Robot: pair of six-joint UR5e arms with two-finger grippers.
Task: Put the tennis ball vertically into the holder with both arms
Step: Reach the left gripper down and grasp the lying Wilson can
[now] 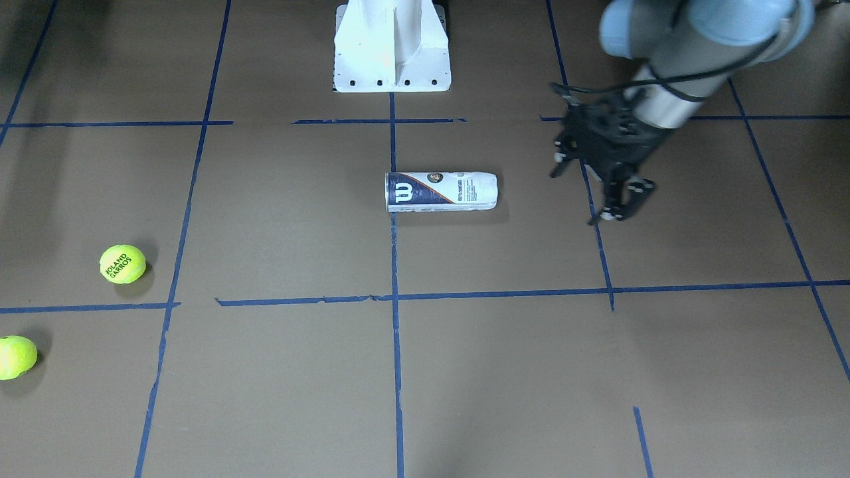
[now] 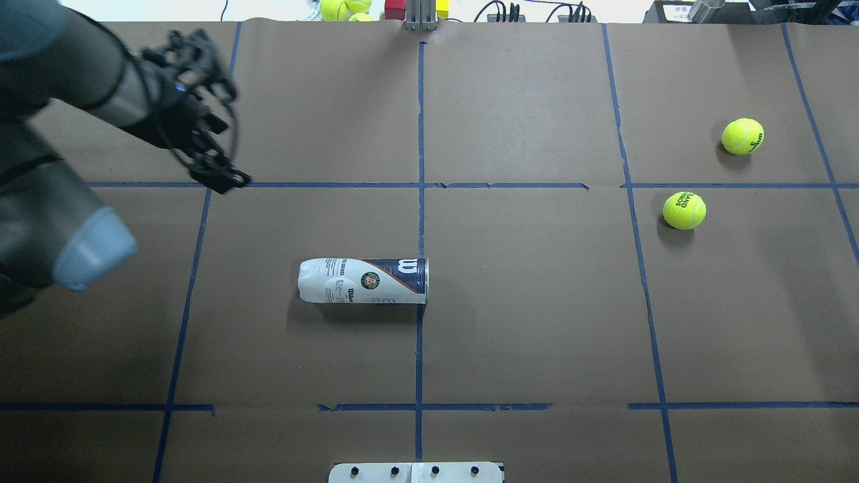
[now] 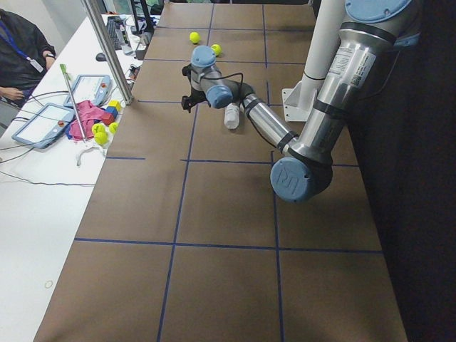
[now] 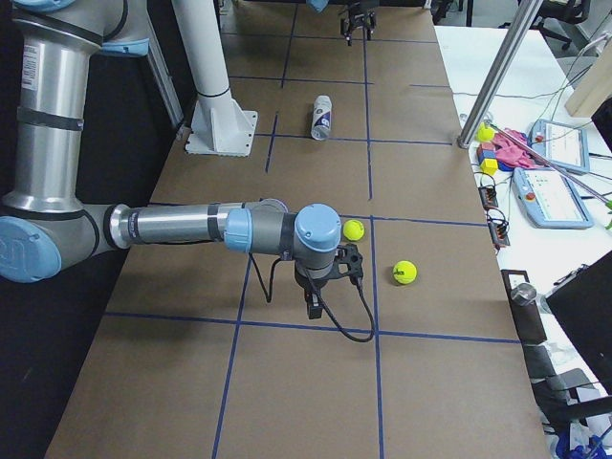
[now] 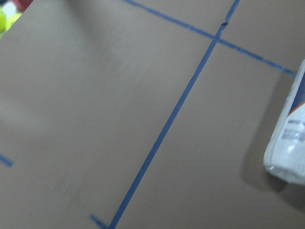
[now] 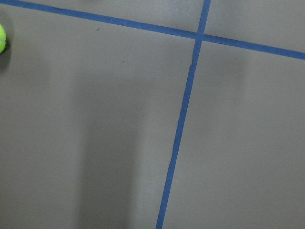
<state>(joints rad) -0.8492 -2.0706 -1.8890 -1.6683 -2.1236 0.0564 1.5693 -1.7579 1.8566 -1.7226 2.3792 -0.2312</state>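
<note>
The holder [image 1: 441,192] lies on its side at the table's middle, white and navy with a "W"; it also shows in the overhead view [image 2: 364,280] and at the right edge of the left wrist view [image 5: 288,138]. Two yellow tennis balls [image 2: 684,210] [image 2: 742,136] rest on the robot's right side, far from the holder. My left gripper [image 1: 584,192] [image 2: 231,124] hangs open and empty above the table, beyond and to the left of the holder. My right gripper [image 4: 320,287] shows only in the exterior right view, near the balls; it is open.
The white pedestal base [image 1: 392,46] stands at the robot's edge. More balls and coloured blocks [image 2: 342,8] lie past the far edge. A metal post [image 4: 497,67], tablets [image 4: 550,191] and an operator [image 3: 18,57] are beside the table.
</note>
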